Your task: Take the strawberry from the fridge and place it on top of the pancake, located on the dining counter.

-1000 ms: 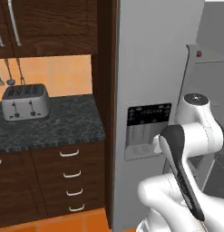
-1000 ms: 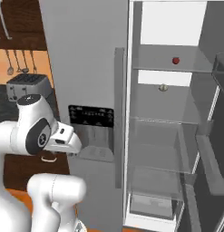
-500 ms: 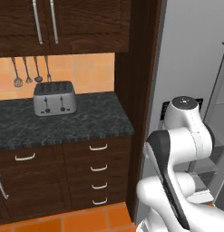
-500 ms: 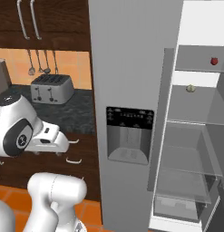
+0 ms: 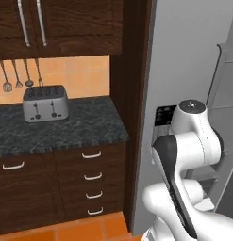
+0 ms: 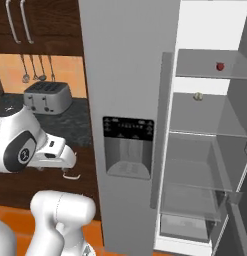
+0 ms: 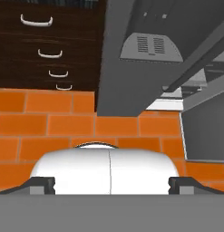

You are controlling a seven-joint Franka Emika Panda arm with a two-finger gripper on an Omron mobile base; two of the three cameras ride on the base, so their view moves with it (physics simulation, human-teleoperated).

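Observation:
The strawberry (image 6: 220, 66) is a tiny red fruit on an upper shelf in the open right half of the fridge (image 6: 125, 75). The fridge's left door (image 5: 184, 70) is closed, with the black dispenser panel (image 6: 127, 147) in it. My gripper (image 7: 111, 186) is open, with nothing between its wide-apart fingertips (image 7: 41, 185). It points down at the orange floor tiles in front of the fridge's lower edge (image 7: 131, 54), well below and left of the strawberry. The pancake and the dining counter are out of view.
A small pale ball (image 6: 198, 96) lies one shelf below the strawberry. The fridge's open right door (image 6: 242, 150) stands at the far right. Left of the fridge are a dark granite counter (image 5: 66, 129) with a toaster (image 5: 45, 103), drawers (image 5: 92, 176) and hanging utensils (image 5: 16, 75).
Both base views have shifted, so the base has moved: the fridge now lies further right in each than a second ago. The strawberry has stayed on its shelf.

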